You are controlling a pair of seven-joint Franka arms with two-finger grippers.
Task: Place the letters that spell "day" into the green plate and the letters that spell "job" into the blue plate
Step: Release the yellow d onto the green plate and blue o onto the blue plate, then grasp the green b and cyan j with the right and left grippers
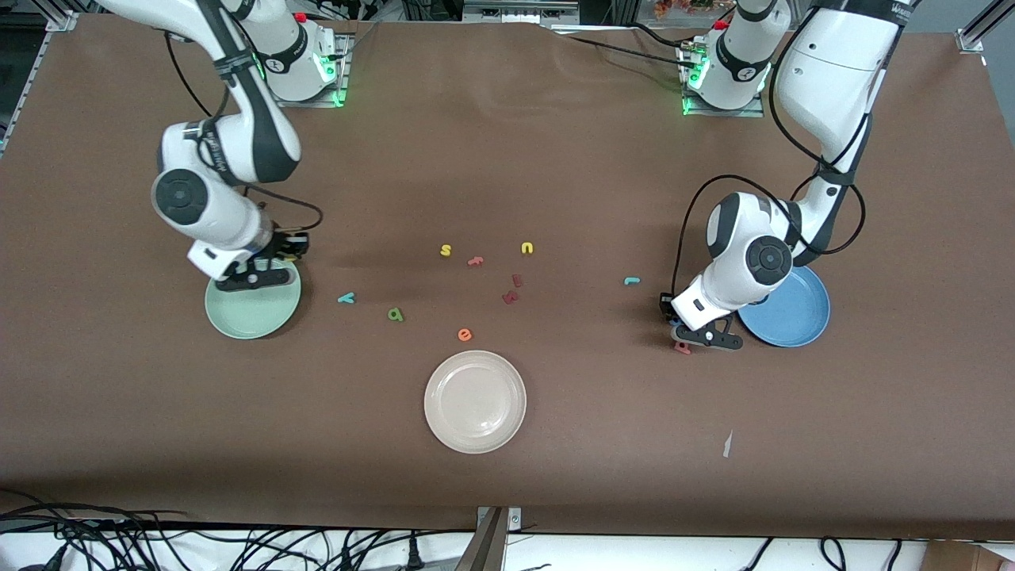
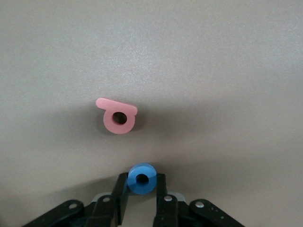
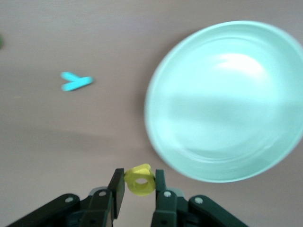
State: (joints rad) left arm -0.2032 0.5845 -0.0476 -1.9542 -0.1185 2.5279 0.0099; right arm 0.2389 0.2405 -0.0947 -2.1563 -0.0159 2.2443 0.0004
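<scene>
Front view: right gripper [image 1: 273,258] hangs over the rim of the green plate [image 1: 254,313], on the side toward the robot bases. Left gripper [image 1: 698,337] is low at the table just beside the blue plate [image 1: 793,317], on the side toward the cream-white plate [image 1: 475,401]. The cream-white plate lies nearest the front camera. Farther from the camera than that plate lie the orange "e" [image 1: 465,335], the green "a" [image 1: 396,315] and the teal "y" [image 1: 346,298], the last nearest the green plate. The teal "j" [image 1: 631,281] lies between the loose letters and the blue plate. The yellow "s" [image 1: 446,251] and "u" [image 1: 527,248] and the dark red letters [image 1: 511,290] lie farther still.

Left wrist view: the fingers [image 2: 122,196] of the left gripper [image 2: 141,198] are clamped on the blue "o" [image 2: 141,178]. The pinkish-red "b" [image 2: 118,116] lies flat on the table near it, not touching.

Right wrist view: the right gripper [image 3: 138,195] grips the yellow "d" [image 3: 140,179] between its fingers [image 3: 117,189], beside the green plate's [image 3: 227,101] rim. The teal "y" [image 3: 75,82] lies on the table apart from the plate.
</scene>
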